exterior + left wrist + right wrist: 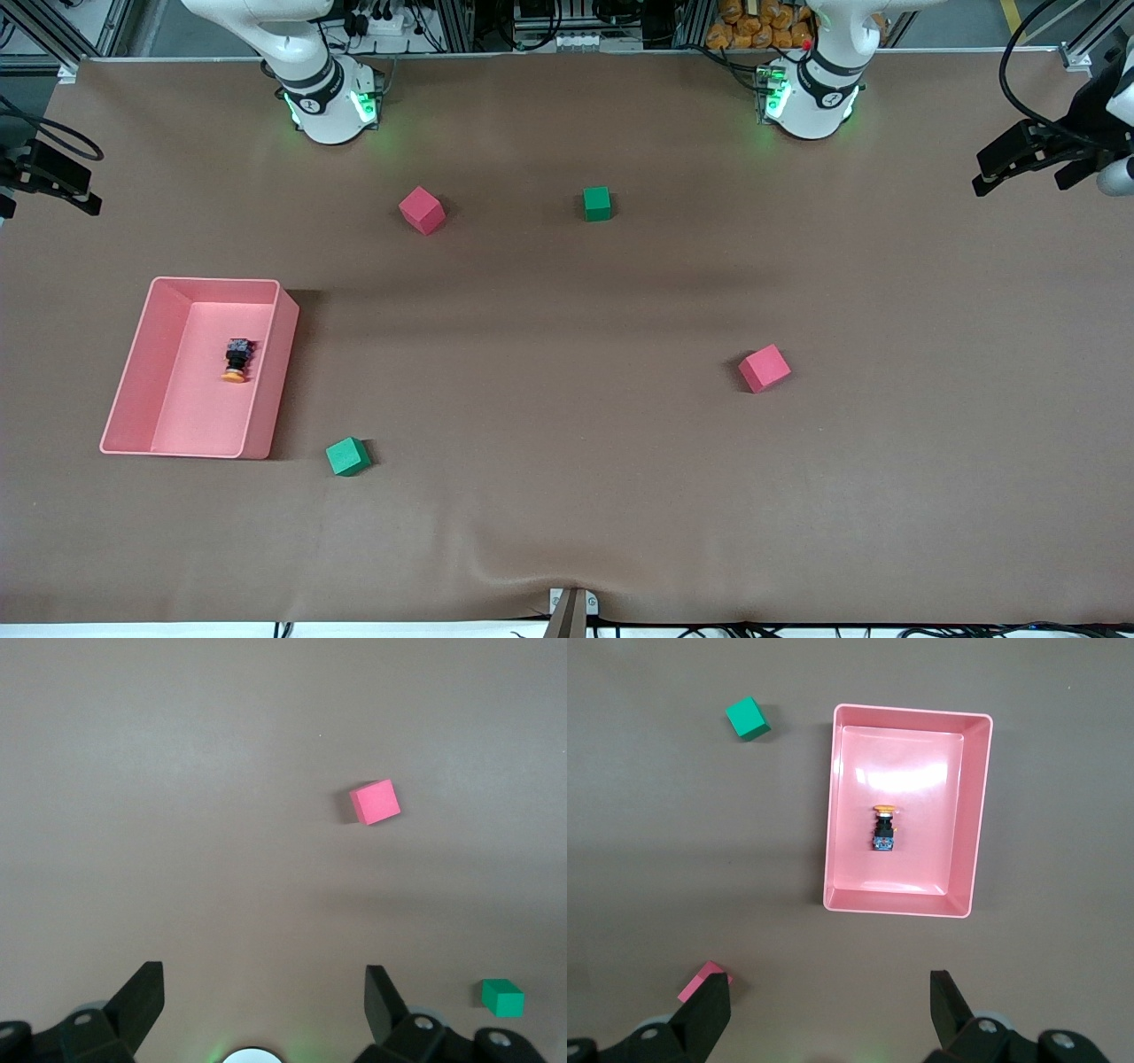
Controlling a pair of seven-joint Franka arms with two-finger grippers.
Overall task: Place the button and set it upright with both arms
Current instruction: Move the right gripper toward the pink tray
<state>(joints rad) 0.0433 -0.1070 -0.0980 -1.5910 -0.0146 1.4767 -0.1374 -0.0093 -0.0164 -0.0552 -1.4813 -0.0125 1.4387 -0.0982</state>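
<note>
Front view, tray: pink tray (133, 372) at frame's middle left.
Button: button (236, 360) lies on its side in the tray, orange cap toward the camera.
Right gripper: right gripper (828, 1014) spread wide, high over the tray.
Left gripper: left gripper (264, 1005) spread wide, holding nothing, over bare table near a red cube (375, 802).

The button (236, 361) lies on its side in the tray (146, 350), which sits toward the right arm's end of the table (567, 496). One foam cube (346, 456) rests just beside the tray's corner nearest the front camera. Two more cubes (422, 210) (597, 203) lie farther from that camera, between the arm bases, well apart from each other. A fourth cube (764, 368) sits toward the left arm's end, seemingly tilted. The left gripper (261, 992) hangs high over that end; the right gripper (828, 1001) hangs high over the tray's end.
</note>
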